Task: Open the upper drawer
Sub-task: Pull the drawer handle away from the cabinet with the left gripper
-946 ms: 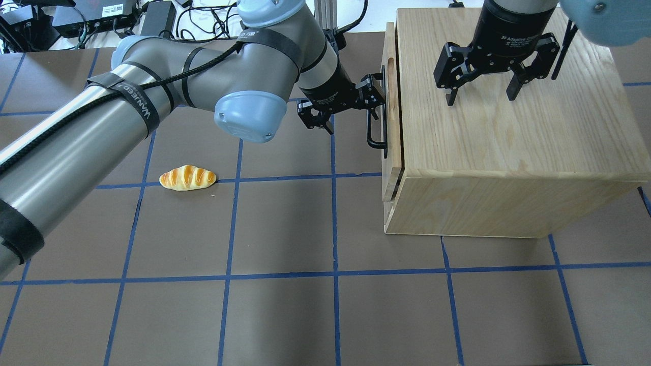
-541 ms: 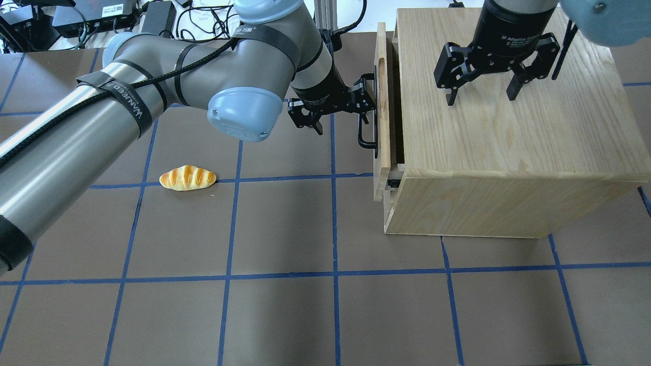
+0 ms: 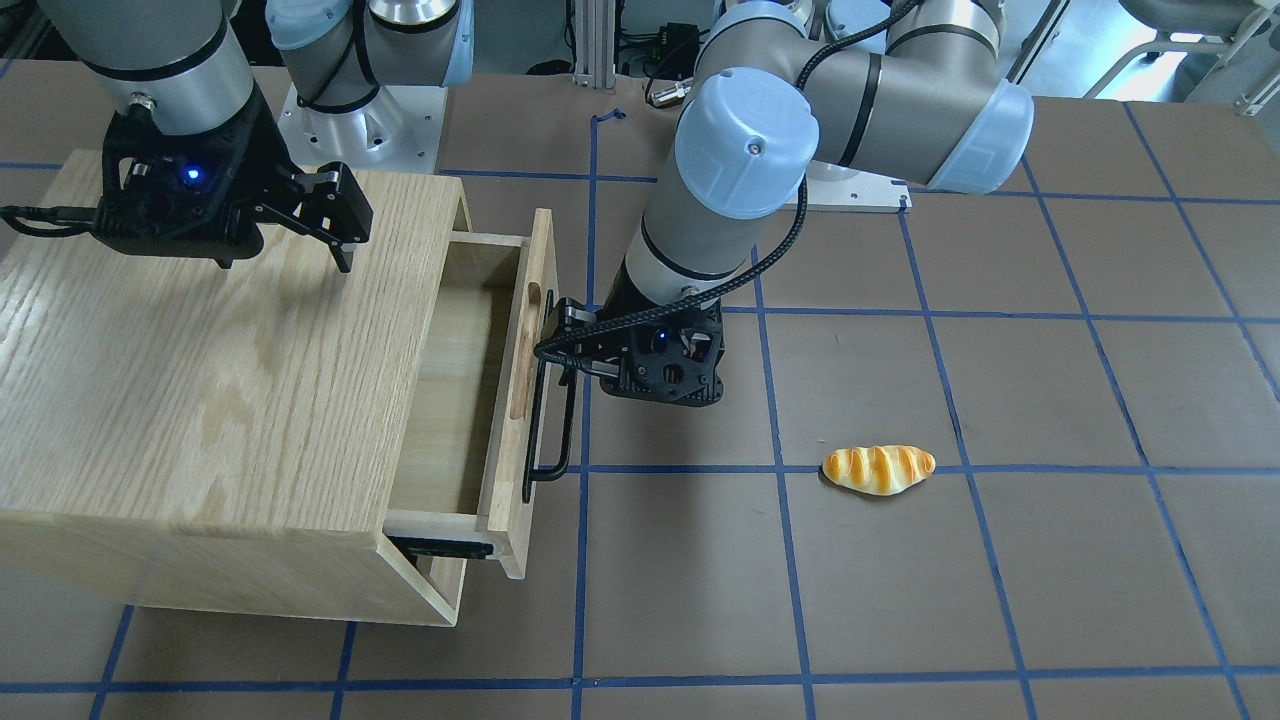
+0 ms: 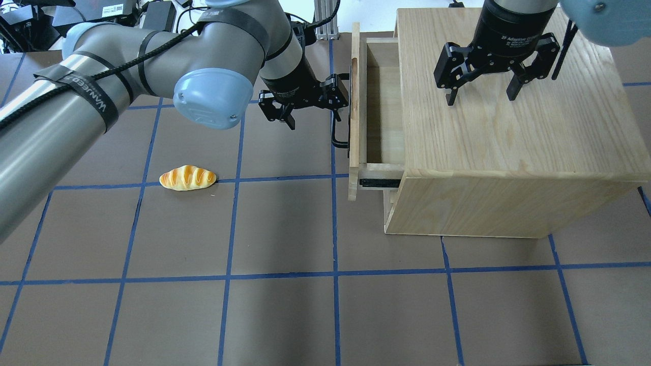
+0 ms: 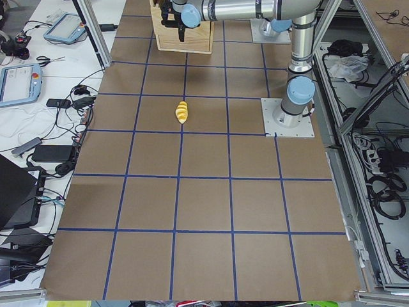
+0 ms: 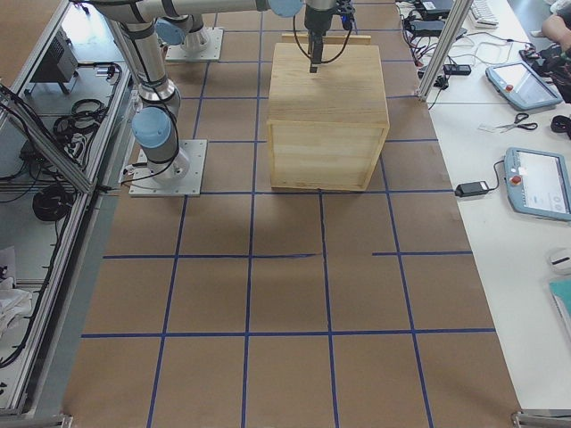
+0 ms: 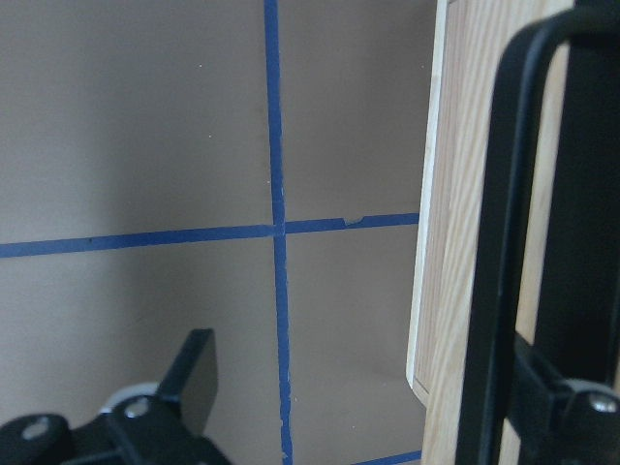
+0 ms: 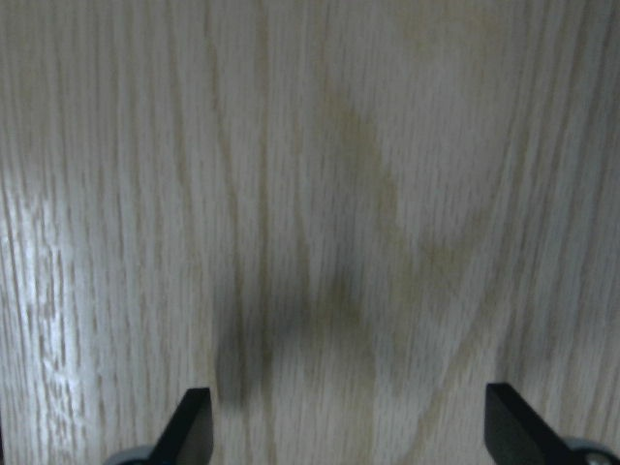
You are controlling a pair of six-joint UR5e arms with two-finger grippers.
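On the right side of the brown table with blue tape lines (image 4: 285, 315), toward the far edge, a large oak-grained wooden cabinet body (image 4: 508, 137). Standing partly out of its left face, the upper drawer (image 4: 354, 117), wide and shallow, of pale wood, its bare inside showing between the front panel and the cabinet. On the front panel, a long black metal bar handle (image 3: 541, 420) and an elongated notch (image 3: 521, 360) in the top edge. Under the near end of the drawer, a black slide rail (image 4: 379, 181) exposed. Just left of the front panel, the left gripper (image 4: 314, 114), fingers spread wide and clamped on nothing; one finger (image 4: 337, 94) hooked behind the handle bar, against it or very near it, the other well apart from it on the left. Above the cabinet top, near its far edge, the right gripper (image 4: 480, 96), fingers also wide apart, pointing down at the wood and holding nothing; whether touching the top or just over it, cannot tell. Left of the drawer and nearer, well apart from both grippers, a small yellow-orange striped bread roll (image 4: 188, 178) lying on the table.
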